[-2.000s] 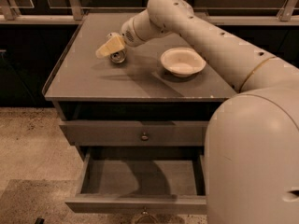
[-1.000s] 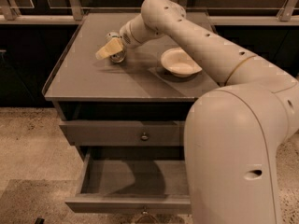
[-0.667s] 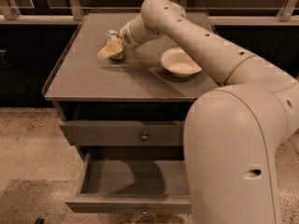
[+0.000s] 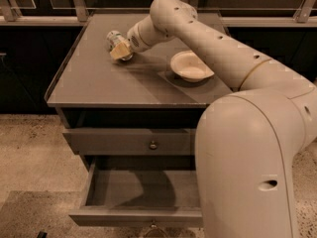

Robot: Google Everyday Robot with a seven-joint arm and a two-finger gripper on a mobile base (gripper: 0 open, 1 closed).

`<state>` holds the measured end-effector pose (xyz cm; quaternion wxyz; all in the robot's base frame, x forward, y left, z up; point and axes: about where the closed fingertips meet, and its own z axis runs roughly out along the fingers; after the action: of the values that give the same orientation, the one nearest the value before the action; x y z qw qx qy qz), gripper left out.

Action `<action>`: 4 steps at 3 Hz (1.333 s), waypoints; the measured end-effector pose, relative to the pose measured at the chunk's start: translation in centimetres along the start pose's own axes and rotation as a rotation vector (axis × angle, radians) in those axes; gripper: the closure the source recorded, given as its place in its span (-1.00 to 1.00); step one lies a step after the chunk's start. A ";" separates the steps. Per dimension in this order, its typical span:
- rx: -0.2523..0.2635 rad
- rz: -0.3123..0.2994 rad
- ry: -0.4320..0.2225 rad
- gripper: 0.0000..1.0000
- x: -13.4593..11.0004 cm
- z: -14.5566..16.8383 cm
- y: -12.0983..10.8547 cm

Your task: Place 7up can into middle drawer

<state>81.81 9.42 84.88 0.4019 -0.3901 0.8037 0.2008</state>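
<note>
Tan-padded gripper (image 4: 119, 47) over the far left part of the grey cabinet top (image 4: 99, 86), at the end of a cream-white arm (image 4: 213, 41) reaching in from the right. Closing on the 7up can (image 4: 114, 35), one finger (image 4: 122, 52) lying across the can's near side and the other hidden behind it. Silvery-white can with green markings, tilted, shiny metal top turned up and to the left, poking out above and left of the tan pad. Cannot tell whether the can's base touches the cabinet top or hangs just clear of it.

Round cream bowl (image 4: 190, 67) on the same top, right of the gripper and apart from it, just beside the forearm.

Below the top, upper grey drawer (image 4: 119, 142) shut, with a small round metal knob (image 4: 153, 145) at its middle. Beneath that, middle drawer (image 4: 143, 188) pulled out toward the camera, well apart from the can, its grey floor showing with a dark shadow across it and its right end hidden behind the arm's big pale shoulder.

Speckled beige floor (image 4: 29, 148) left of the cabinet.
</note>
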 end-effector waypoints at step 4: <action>-0.285 -0.174 -0.064 1.00 -2.5 -4.9 1.7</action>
<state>78.96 8.47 89.81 0.3837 -0.5046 0.7171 0.2897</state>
